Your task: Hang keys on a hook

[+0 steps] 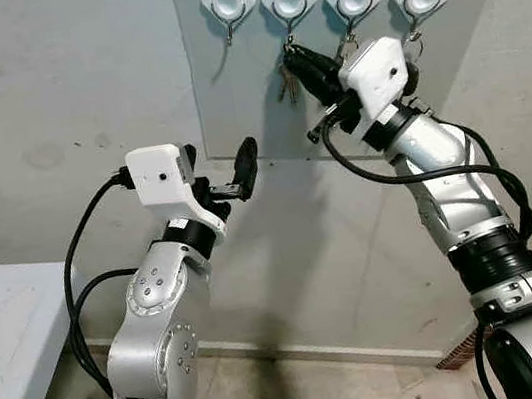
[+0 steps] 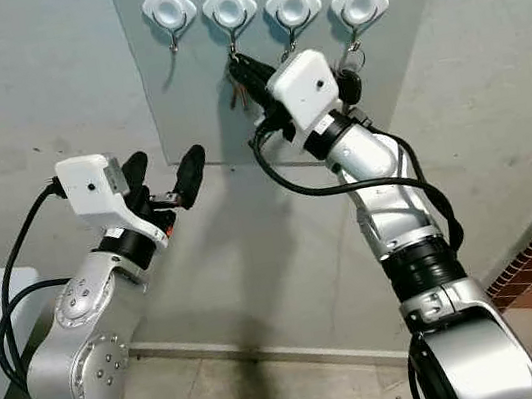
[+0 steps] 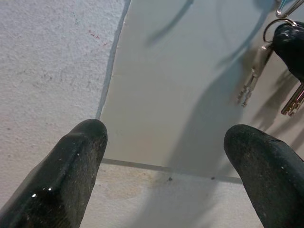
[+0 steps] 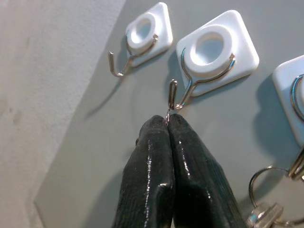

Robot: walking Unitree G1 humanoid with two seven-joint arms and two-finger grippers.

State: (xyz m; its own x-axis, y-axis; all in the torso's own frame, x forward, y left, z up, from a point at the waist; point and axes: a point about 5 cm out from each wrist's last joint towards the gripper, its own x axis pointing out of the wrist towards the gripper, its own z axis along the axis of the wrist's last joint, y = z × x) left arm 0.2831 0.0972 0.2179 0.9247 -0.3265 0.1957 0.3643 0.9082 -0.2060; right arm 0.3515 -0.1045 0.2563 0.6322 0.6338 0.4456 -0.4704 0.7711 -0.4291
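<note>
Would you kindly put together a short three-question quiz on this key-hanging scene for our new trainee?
1. True or false: the left gripper is shut on the keys.
2. How many white hooks are on the grey panel?
A. two
B. three
C. four
3. Fill in: counting from the robot's left, the right gripper holds the key ring at the tip of the ______ hook.

Key:
1. False; its fingers stand apart, holding nothing, below the hooks.
2. C.
3. Second; the pinched fingers sit right at its wire tip.
</note>
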